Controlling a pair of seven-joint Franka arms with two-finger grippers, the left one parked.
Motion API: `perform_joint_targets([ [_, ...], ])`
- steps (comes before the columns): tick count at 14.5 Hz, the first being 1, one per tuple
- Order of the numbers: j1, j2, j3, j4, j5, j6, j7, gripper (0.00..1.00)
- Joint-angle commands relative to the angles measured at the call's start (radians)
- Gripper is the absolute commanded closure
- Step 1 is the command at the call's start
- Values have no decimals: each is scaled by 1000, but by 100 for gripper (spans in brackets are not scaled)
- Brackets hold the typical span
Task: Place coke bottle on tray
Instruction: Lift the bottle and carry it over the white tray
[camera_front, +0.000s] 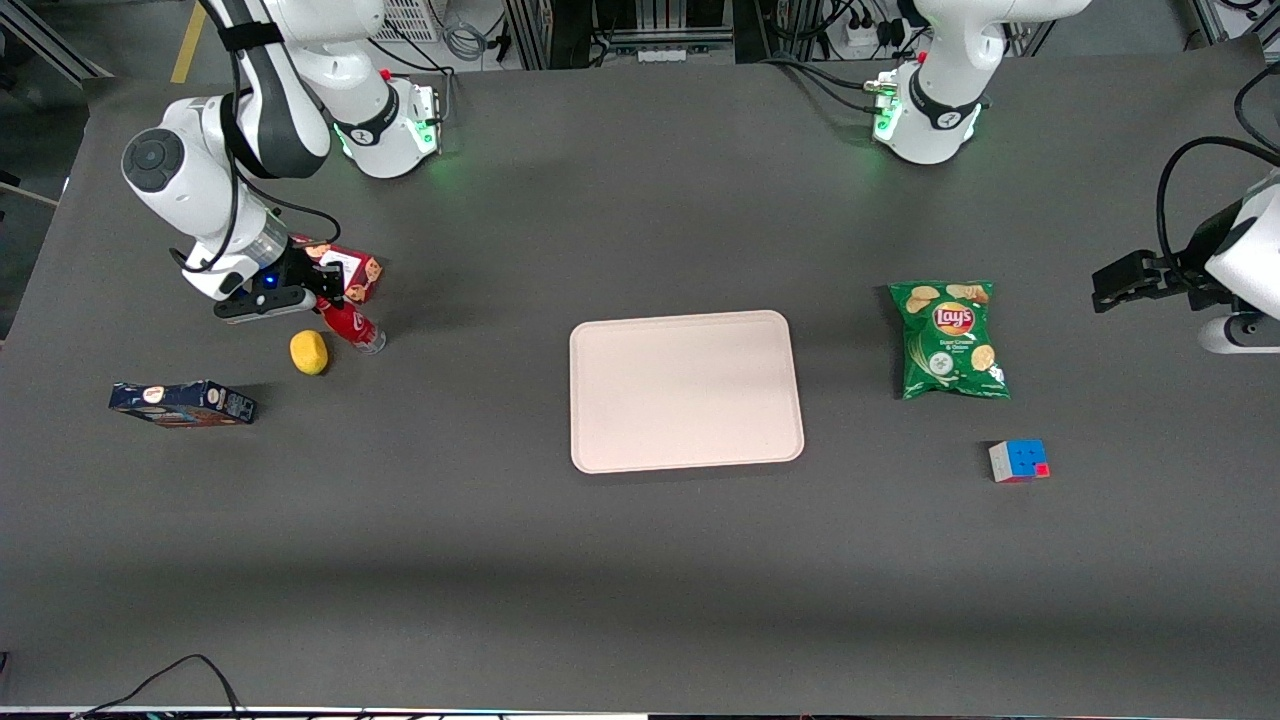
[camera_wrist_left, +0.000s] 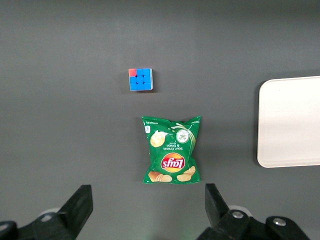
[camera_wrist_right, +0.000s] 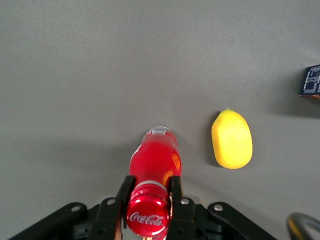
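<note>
Hand (camera_wrist_right: 149, 187) clamps narrow around the neck of the coke bottle (camera_wrist_right: 155, 159), standing upright on the worktop (camera_front: 640, 560) beside the lemon (camera_wrist_right: 231, 139), well apart from the tray (camera_front: 686, 390).

Dark gray table (camera_front: 640, 560): tray (camera_front: 686, 390) dead center, chips bag (camera_front: 948, 338) at 3 o'clock, cube (camera_front: 1018, 461) at 4, lemon (camera_front: 309, 352) and blue box (camera_front: 182, 403) at 9, with the gripper (camera_front: 322, 290) around 10 by the lemon.

Even overhead light, moderately bright; soft short shadows under the tray (camera_front: 686, 391) and lemon (camera_wrist_right: 231, 139). Green LED glow spills onto the table (camera_front: 600, 580) at both arm bases. Gripper (camera_wrist_right: 149, 200) close to its wrist camera, slightly soft; cap glossy with small highlights
</note>
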Motion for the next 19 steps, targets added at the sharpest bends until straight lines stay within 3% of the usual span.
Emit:
perform_joint_targets([
  [1,-3,-82,-1,35,8,-79,-30,100],
  [4,2,-127,5,143,8,-254,-26,100],
  [11,10,-60,68,638,11,-685,1,100],
  [16,11,98,222,956,14,-817,179,100],
  [19,32,230,357,1090,10,-817,420,100],
])
